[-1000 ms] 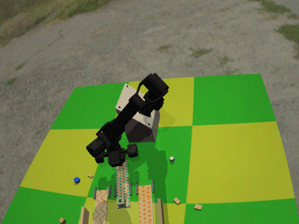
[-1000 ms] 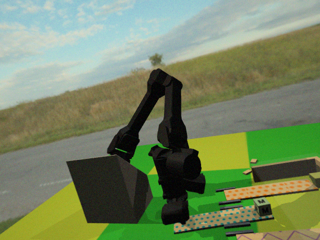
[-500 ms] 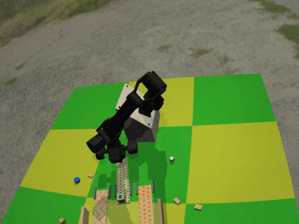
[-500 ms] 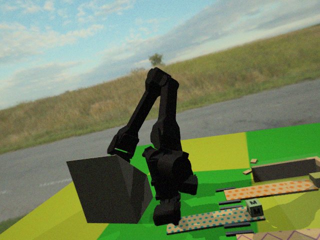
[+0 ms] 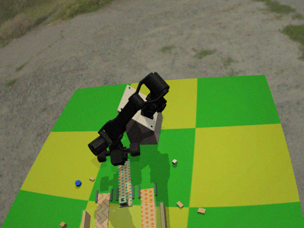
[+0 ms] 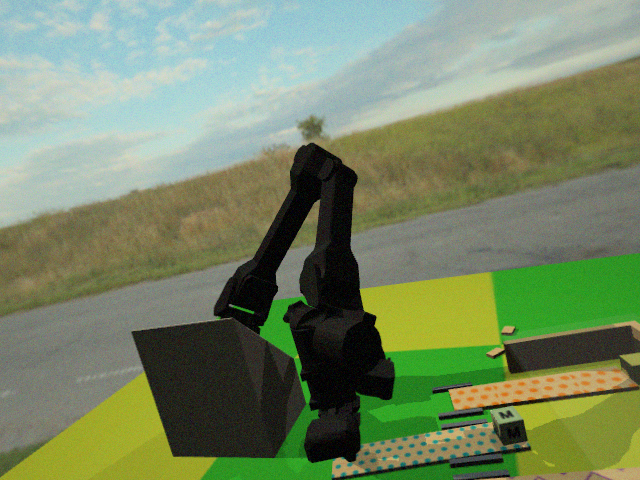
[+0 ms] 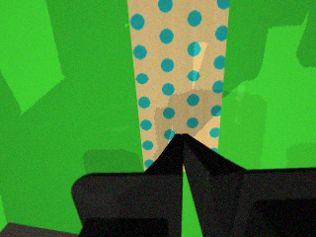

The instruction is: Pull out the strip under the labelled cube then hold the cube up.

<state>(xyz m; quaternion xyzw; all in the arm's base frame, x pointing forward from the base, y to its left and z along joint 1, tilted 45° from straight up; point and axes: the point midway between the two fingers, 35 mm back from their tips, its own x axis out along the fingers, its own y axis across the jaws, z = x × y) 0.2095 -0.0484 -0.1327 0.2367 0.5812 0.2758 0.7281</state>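
Observation:
The labelled cube [image 5: 122,201] [image 6: 509,426], pale green with a black M, rests near the far end of the teal-dotted strip [image 5: 124,176] [image 6: 413,454] [image 7: 180,54]. That strip passes between short grey rails and reaches back toward the robot base. My gripper [image 6: 350,457] [image 7: 181,139] points down at the strip's near end, its fingertips together over the strip's surface. Nothing shows pinched between them, and the fingers hide the strip's end edge. In the top view the hand hides the fingertips.
A purple zigzag strip [image 5: 103,206] and an orange-dotted strip [image 5: 147,208] [image 6: 542,390] lie either side. A block [image 6: 630,364] is at the orange strip's far end. Grey rails [image 5: 133,192] and tan walls [image 5: 85,218] [image 5: 163,214] stand nearby. A blue disc [image 5: 78,183] and white cube [image 5: 174,162] lie apart.

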